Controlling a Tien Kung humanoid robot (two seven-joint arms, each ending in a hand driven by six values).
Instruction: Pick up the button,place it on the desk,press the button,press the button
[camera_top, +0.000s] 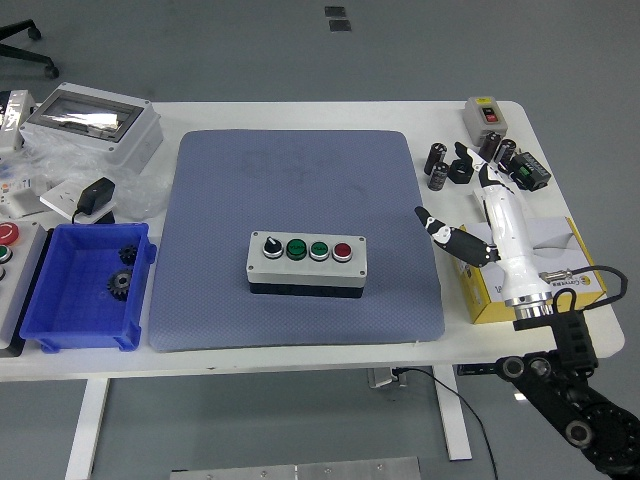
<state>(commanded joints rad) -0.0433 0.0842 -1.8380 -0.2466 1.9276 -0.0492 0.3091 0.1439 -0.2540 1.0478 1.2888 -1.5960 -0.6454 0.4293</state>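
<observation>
The button box (306, 263) is grey with a black base. It stands on the blue mat (295, 235) near its middle, with a black knob, two green buttons and a red button on top. My right hand (478, 205) is white and hangs over the table's right side, above the yellow box (530, 280). Its fingers are spread and hold nothing. Its thumb points left toward the mat's right edge, well apart from the button box. The left arm does not show.
A blue bin (88, 288) with black gears sits at the left. A grey enclosure (92, 123) and a black adapter (97, 194) lie at the back left. Black capacitors (438, 163) and a small switch box (487, 115) stand at the back right.
</observation>
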